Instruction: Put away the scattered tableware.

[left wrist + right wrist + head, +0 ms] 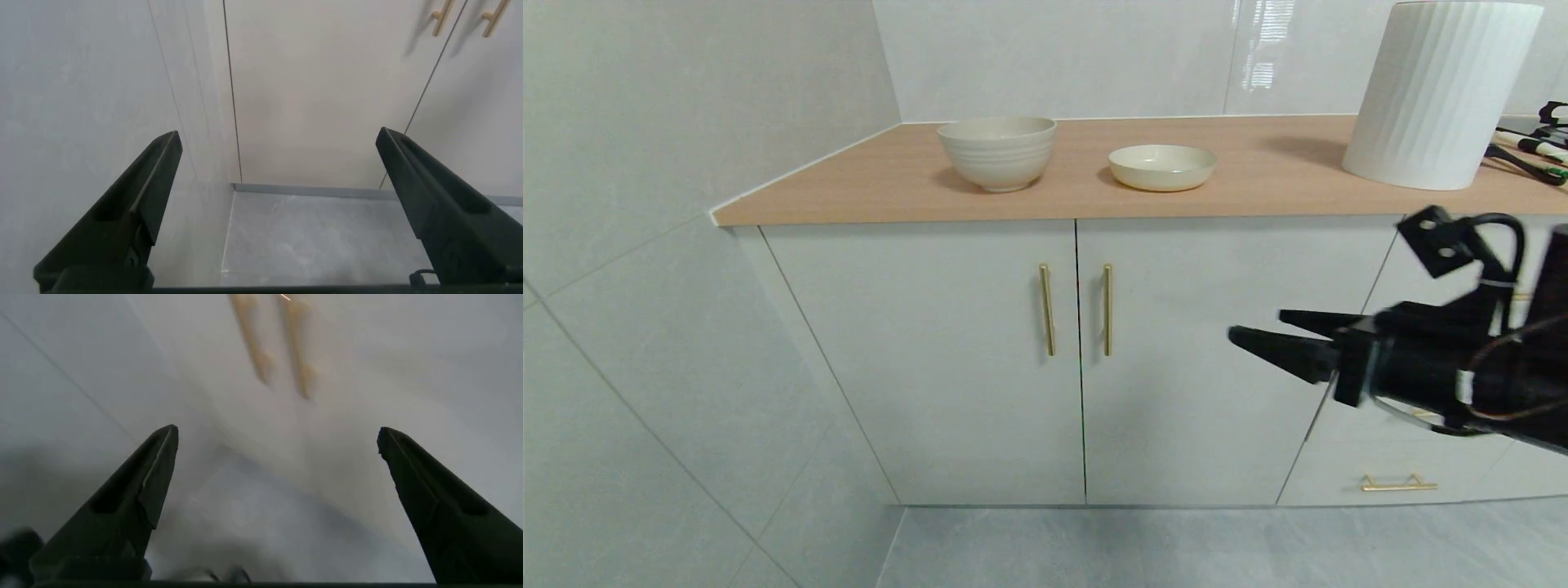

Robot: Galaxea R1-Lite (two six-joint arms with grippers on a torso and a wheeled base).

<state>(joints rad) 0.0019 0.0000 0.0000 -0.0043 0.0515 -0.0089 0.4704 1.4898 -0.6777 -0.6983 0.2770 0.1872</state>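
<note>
**Tableware.** One deep bowl (997, 151) is stood toward the back-left corner of the worktop (1258, 192). One shallow dish (1162, 167) is set just beside it toward the middle, apart from it. Neither is held.

**Storage.** Two cabinet doors (931, 359) below the front edge are shut, with their gold handles (1046, 309) paired at the centre seam.

**Other.** A ribbed white container (1437, 90) and utensils (1531, 151) are kept at the right end.

**Tools.** The right gripper (1258, 325) is spread wide and empty, level with the handles and well apart from them. The left gripper (278, 135) is likewise released, facing the cabinet foot.

**Step.** Approach to the cabinet is judged to be in hand, with nothing stowed yet.

**Next.** A handle is probably to be closed on squarely and the door drawn open before either vessel is lifted.
</note>
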